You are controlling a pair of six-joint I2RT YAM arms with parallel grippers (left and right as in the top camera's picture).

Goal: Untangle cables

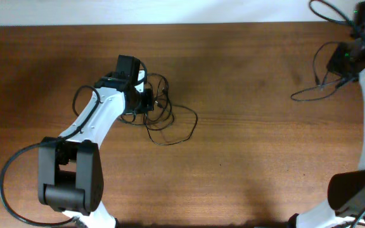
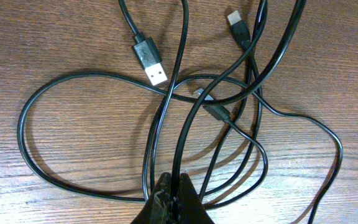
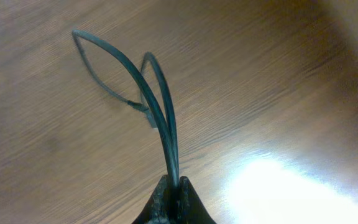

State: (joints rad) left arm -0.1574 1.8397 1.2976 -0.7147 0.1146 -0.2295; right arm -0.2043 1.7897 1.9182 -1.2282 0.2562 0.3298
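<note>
The left gripper point(image 2: 176, 198) is clenched on a strand of the thin black flexible cables point(image 2: 216, 112), pinched right at its fingertips. Just ahead of it the cords cross in loose loops on the brown wooden table point(image 2: 55, 37). Farther ahead lie a black rectangular plug with a silver tip point(image 2: 149, 61) and a smaller black plug point(image 2: 236, 25). The right gripper point(image 3: 176, 194) grasps a doubled black cord point(image 3: 171, 149), which runs forward from its fingertips and curves away to its left.

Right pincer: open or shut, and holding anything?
Shut. The right pincer pinches a doubled black cable, jaws pressed together around it.
</note>
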